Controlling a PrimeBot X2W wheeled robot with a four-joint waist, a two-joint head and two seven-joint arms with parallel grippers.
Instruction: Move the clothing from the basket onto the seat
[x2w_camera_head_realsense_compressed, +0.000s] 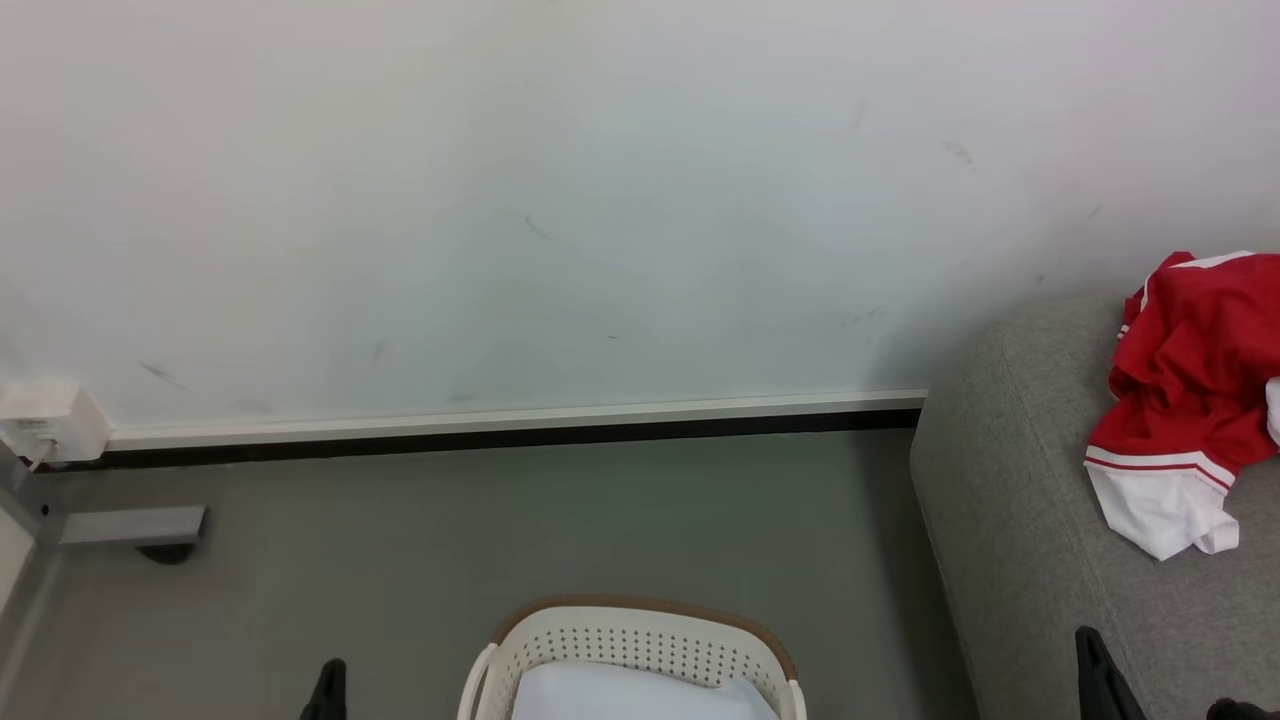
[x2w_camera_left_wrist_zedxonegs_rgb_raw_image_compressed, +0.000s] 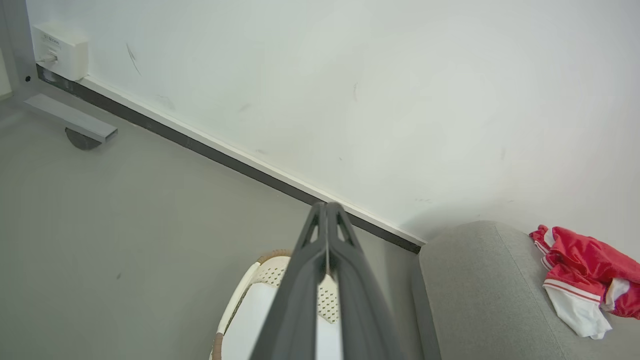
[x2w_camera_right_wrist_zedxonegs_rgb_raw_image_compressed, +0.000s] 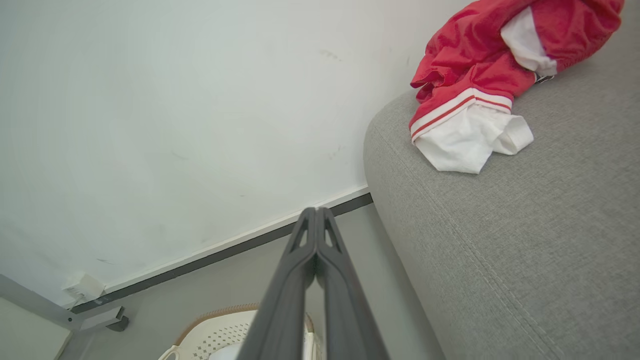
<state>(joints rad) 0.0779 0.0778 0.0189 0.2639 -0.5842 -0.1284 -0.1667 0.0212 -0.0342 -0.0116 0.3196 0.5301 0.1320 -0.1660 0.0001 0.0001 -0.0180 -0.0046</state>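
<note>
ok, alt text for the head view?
A crumpled red-and-white jersey lies on the grey sofa at right. A cream perforated laundry basket sits on the grey floor at bottom centre, before a white wall.

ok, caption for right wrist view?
Shut right gripper, basket on the floor, red clothing crumpled on the grey sofa by the wall.

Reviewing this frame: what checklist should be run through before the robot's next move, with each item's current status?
1. The clothing lies on the seat: ok.
2. The left gripper is shut and holds nothing: ok.
3. The right gripper is shut and holds nothing: ok.
4. The basket stands upright on the floor: ok.
5. No red fabric left in the basket: cannot tell; its near part is cut off, and the visible inside looks pale.
</note>
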